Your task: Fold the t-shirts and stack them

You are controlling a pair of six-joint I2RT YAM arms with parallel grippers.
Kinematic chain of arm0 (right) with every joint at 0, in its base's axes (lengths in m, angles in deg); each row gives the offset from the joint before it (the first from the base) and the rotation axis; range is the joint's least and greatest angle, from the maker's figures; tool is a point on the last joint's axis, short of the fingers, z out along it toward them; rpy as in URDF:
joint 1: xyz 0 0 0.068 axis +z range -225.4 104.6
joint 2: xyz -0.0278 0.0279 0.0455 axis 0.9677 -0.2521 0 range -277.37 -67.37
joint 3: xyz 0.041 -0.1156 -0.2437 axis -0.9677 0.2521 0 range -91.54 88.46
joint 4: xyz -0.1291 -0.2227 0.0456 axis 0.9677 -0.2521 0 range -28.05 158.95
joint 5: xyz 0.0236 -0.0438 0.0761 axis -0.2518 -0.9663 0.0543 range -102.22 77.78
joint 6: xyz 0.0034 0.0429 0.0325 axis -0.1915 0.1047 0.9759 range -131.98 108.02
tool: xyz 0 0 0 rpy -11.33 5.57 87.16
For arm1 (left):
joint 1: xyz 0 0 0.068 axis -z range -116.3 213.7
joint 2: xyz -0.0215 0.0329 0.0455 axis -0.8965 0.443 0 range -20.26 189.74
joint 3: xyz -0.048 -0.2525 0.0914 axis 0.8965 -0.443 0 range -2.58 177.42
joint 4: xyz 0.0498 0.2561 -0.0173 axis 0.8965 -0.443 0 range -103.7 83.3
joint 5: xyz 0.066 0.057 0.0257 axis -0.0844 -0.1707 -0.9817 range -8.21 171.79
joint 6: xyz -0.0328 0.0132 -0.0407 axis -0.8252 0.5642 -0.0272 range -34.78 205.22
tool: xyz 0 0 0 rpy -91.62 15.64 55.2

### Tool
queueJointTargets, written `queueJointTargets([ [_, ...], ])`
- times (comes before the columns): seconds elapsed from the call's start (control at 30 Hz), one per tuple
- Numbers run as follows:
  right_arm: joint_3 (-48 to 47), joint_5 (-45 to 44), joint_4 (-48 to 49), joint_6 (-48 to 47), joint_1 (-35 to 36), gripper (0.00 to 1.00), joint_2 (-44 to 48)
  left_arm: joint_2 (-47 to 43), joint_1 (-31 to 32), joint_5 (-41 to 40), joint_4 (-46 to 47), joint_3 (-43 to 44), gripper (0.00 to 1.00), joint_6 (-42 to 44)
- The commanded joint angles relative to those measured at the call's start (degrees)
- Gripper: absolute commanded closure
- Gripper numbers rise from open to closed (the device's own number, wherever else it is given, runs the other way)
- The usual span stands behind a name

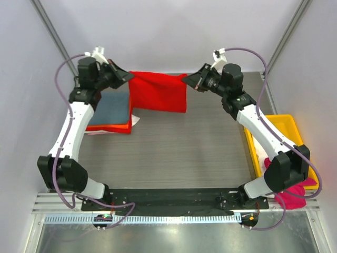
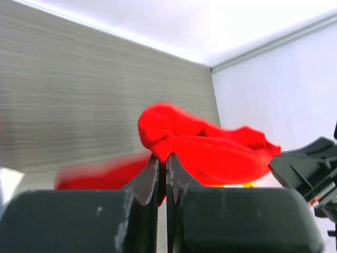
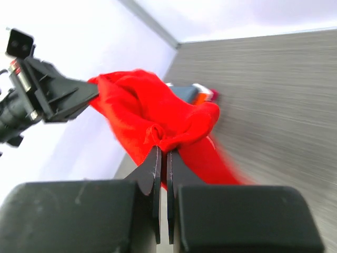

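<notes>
Here the left fingers (image 2: pixel 150 179) and right fingers (image 3: pixel 152 174) each clench an edge of the red shirt (image 1: pixel 160 92), holding it spread beside the folded stack (image 1: pixel 111 108), probably to fold it.

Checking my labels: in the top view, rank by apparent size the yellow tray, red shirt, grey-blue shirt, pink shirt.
1. yellow tray
2. red shirt
3. grey-blue shirt and pink shirt: unsure, the pink one is partly hidden.

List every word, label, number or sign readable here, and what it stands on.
None can be read.
The red t-shirt, the folded stack and the yellow tray bear no print.
Any marks on the pale ribbed strip along the near table edge are too small to tell.
</notes>
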Motion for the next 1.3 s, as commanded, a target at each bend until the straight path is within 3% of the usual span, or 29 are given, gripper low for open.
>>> queueJointTargets([
  [0.0,-7.5,-3.5,-3.8,-1.3,4.6,0.99,0.1,-3.4,-7.3,5.5,-8.9,5.3,1.0,1.5],
  [0.23,-16.0,-8.9,-6.2,-1.0,18.3,0.99,-6.8,-5.7,-23.7,7.3,-23.4,11.0,1.0,5.5],
  [0.4,-23.1,-12.3,-5.1,1.3,25.0,0.99,-14.7,-3.3,-36.5,11.5,-27.6,12.9,1.0,7.0],
  [0.5,-29.4,-12.8,-5.3,2.6,27.9,0.99,-21.1,-1.0,-39.7,10.3,-30.7,15.5,1.0,9.0],
  [0.8,-43.4,-14.5,-6.8,4.8,31.7,0.99,-35.7,1.8,-42.8,8.1,-29.4,14.7,1.0,10.7],
  [1.27,-45.9,-18.2,-9.0,2.7,29.6,0.99,-36.1,5.0,-42.9,12.5,-29.3,13.9,1.0,10.3],
])
